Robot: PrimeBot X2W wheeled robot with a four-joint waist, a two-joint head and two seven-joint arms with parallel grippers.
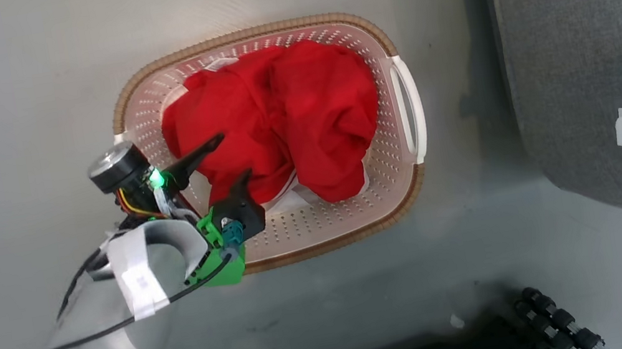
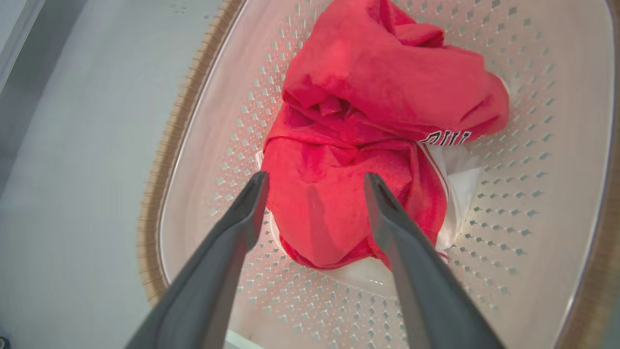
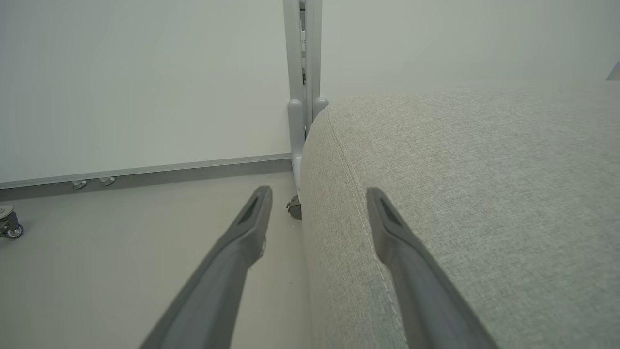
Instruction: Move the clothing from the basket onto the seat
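left gripper (image 2: 316, 177) spread wide, close over red clothing (image 2: 378, 87), inside basket (image 2: 557, 145)

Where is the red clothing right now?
The red clothing lies bunched inside the basket, mid head view, with the open left gripper poised at its left side and the grey seat off to the right.

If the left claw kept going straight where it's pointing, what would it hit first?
Most likely the red clothing heaped in the basket: the open left gripper points straight at it, though the gap is unclear.
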